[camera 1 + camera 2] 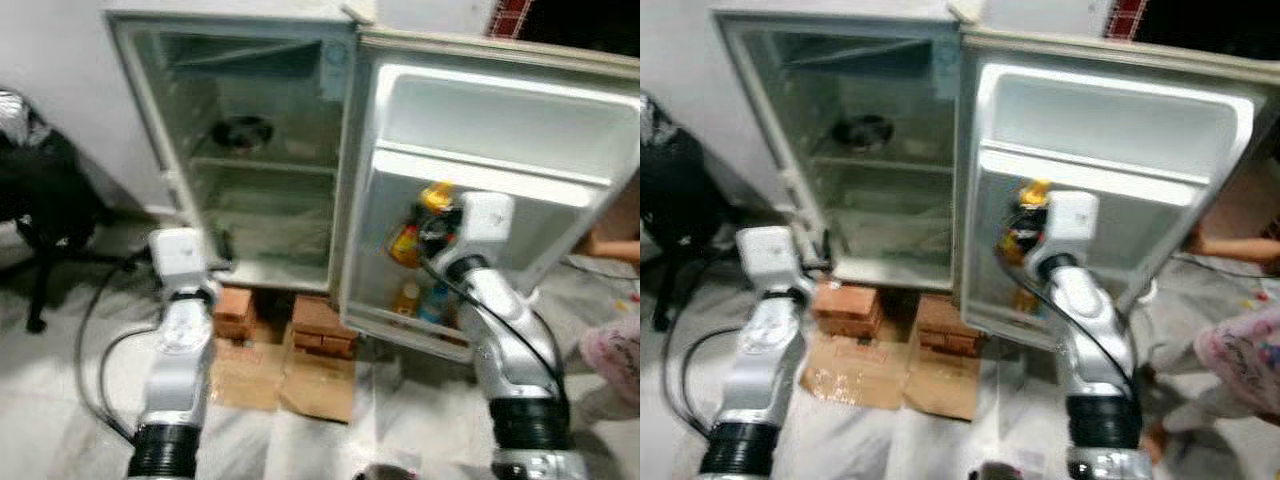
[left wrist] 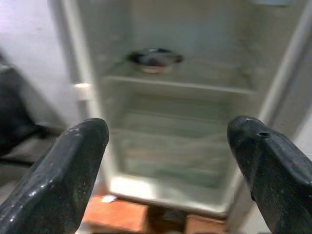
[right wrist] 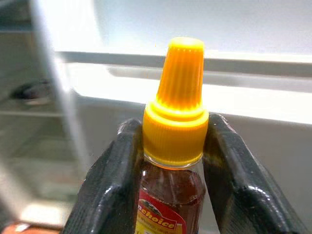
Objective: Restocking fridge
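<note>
Bottle point(image 3: 174, 146) clamped between right pincer point(image 3: 173, 161) fingers.

We count one fridge point(image 1: 250, 150), one bowl point(image 1: 241, 131) on its upper shelf, one bottle point(image 3: 174, 146) with a yellow cap held centre frame, two brick stacks point(image 1: 235, 312) lower centre, two grippers.

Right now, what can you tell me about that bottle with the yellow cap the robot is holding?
The bottle is clear, plastic by the look of it, and holds a dark reddish-brown liquid. Its yellow cap is ribbed, with a tapering nozzle above a wider collar. A red and yellow label sits below the neck, its print only partly readable. It stands upright, pinched at the neck between the two black fingers of the right gripper, in front of the open fridge door, below its upper shelf.
</note>
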